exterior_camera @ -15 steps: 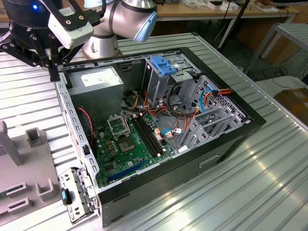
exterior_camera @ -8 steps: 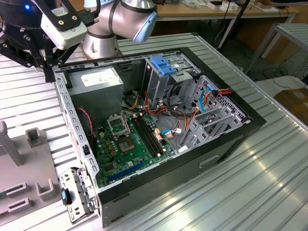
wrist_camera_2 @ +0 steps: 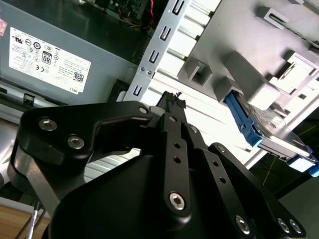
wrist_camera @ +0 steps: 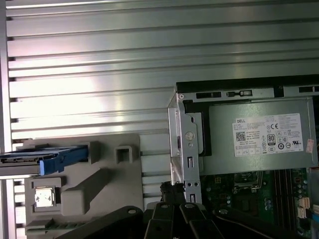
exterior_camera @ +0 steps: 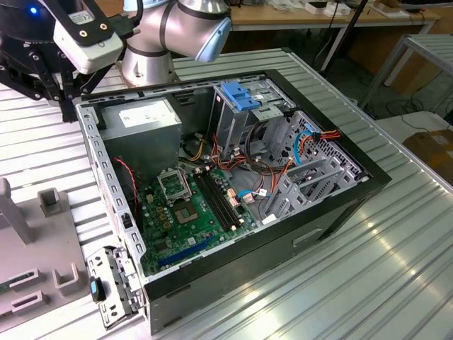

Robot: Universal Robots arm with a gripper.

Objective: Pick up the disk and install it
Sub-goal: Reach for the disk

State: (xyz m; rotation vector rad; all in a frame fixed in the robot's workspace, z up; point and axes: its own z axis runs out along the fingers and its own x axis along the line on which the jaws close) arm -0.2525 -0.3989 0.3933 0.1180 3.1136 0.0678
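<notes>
Blue-railed disk (wrist_camera: 50,159) sits half cut off, apart from the closed, empty claw (wrist_camera: 173,188).

Second wrist view: the hand (wrist_camera_2: 172,102) and its black body block a big share of the table (wrist_camera_2: 184,35), and the power supply (wrist_camera_2: 99,94) runs off the picture's edge. The disk (wrist_camera_2: 276,137) sits edge-on, one end tucked behind the grey holder (wrist_camera_2: 239,64), label face out of sight. In the first wrist view its outer end is cut by the edge. Over to the exterior view: at nine o'clock from the computer case (exterior_camera: 283,241) the holder is sliced by the edge, and at eleven o'clock the arm (exterior_camera: 177,28) is cropped.
</notes>
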